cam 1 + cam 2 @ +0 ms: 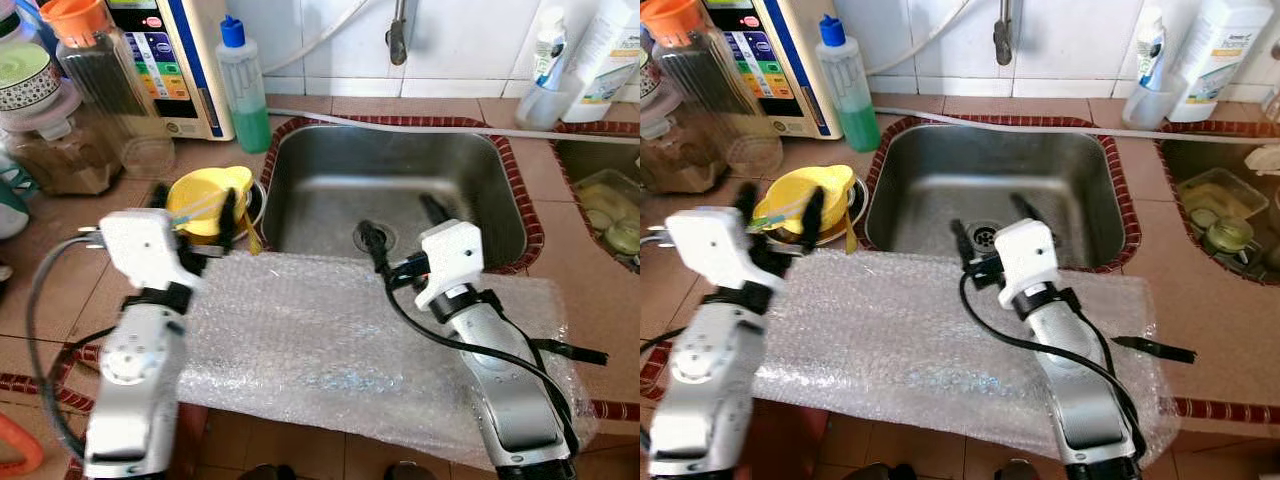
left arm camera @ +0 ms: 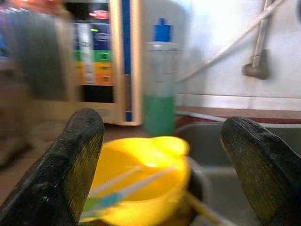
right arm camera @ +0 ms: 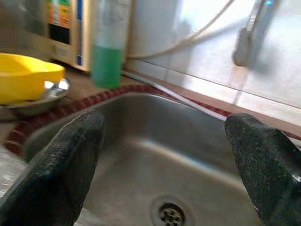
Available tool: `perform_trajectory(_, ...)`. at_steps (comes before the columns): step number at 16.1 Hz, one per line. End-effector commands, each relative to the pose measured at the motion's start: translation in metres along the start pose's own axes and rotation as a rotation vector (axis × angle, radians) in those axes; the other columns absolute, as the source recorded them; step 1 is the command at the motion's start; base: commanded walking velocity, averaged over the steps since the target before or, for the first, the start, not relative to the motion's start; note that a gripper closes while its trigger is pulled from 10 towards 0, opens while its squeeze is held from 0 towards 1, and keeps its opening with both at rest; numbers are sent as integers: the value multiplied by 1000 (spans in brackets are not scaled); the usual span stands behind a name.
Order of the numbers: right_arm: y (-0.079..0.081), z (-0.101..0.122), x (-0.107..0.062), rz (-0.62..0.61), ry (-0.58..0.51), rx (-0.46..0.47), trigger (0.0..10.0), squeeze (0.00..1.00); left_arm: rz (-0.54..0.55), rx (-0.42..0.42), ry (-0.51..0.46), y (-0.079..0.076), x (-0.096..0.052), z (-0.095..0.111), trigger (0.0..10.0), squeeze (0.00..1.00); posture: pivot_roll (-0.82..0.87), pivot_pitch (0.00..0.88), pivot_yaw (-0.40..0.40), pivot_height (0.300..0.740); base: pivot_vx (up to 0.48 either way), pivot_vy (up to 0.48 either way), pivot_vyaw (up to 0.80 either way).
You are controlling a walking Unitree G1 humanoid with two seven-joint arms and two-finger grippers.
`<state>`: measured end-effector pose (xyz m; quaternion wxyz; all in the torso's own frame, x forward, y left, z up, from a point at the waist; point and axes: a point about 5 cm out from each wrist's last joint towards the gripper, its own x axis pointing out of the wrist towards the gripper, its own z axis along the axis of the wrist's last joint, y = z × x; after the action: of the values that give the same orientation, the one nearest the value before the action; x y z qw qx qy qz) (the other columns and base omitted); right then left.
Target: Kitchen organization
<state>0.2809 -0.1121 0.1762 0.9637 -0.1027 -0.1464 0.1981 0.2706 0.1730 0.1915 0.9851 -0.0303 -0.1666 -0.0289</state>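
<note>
A yellow bowl (image 1: 205, 195) with a straw-like stick in it sits on a small metal plate (image 1: 258, 205) on the counter, left of the steel sink (image 1: 320, 160). My left gripper (image 1: 195, 208) is open, one black finger on each side of the bowl and just short of it; the left wrist view has the bowl (image 2: 141, 179) between the fingers (image 2: 70, 165). My right gripper (image 1: 403, 228) hangs open over the sink's front edge, near the drain (image 3: 171, 214), with nothing in it. A sheet of bubble wrap (image 1: 320, 340) lies across the counter's front under both arms.
A green soap bottle (image 1: 245, 90) and a microwave oven (image 1: 175, 60) stand behind the bowl, jars (image 1: 90, 60) at far left. The faucet (image 1: 398, 35) hangs over the sink. White bottles (image 1: 600, 60) stand back right above a second basin (image 1: 610, 210) with dishes.
</note>
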Motion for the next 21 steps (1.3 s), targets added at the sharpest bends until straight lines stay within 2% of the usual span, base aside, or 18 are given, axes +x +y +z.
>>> perform_trajectory(1,7,3,-2,49,0,38,10000,0,57,44,16,13,-1,0,10000,0,-163,172,91,740,0,0,0)
perform_trajectory(3,9,4,-2,86,5,67,10000,0,99,56,36,23,-3,-3,10000,0,-161,173,92,740,0,0,0)
perform_trajectory(5,13,8,-2,152,12,129,10000,0,175,7,82,34,-7,-11,10000,0,-159,173,93,740,0,0,0)
perform_trajectory(6,18,12,-1,234,4,127,10000,0,217,-53,116,38,-10,-17,10000,0,-162,176,96,740,0,0,0)
perform_trajectory(8,20,16,-1,266,-11,76,10000,0,250,-115,138,40,-12,-21,10000,0,-158,180,98,740,0,0,0)
perform_trajectory(9,25,14,-4,318,7,77,10000,0,277,-163,156,40,-13,-24,10000,0,-159,186,104,740,0,0,0)
perform_trajectory(11,27,13,-7,331,17,77,10000,0,302,-225,167,41,-13,-26,10000,0,-158,188,107,740,0,0,0)
perform_trajectory(14,29,12,-8,343,21,58,10000,0,302,-276,175,39,-8,-27,10000,0,-161,190,111,740,0,0,0)
perform_trajectory(18,33,12,-9,381,19,43,10000,0,304,-387,179,31,-5,-29,10000,0,-162,188,109,740,0,0,0)
perform_trajectory(20,34,13,-9,397,14,42,10000,0,302,-402,180,29,-4,-29,10000,0,-163,189,107,740,0,0,0)
perform_trajectory(21,34,13,-9,399,14,41,10000,0,305,-407,180,29,-4,-29,9255,0,-163,189,107,740,0,0,0)
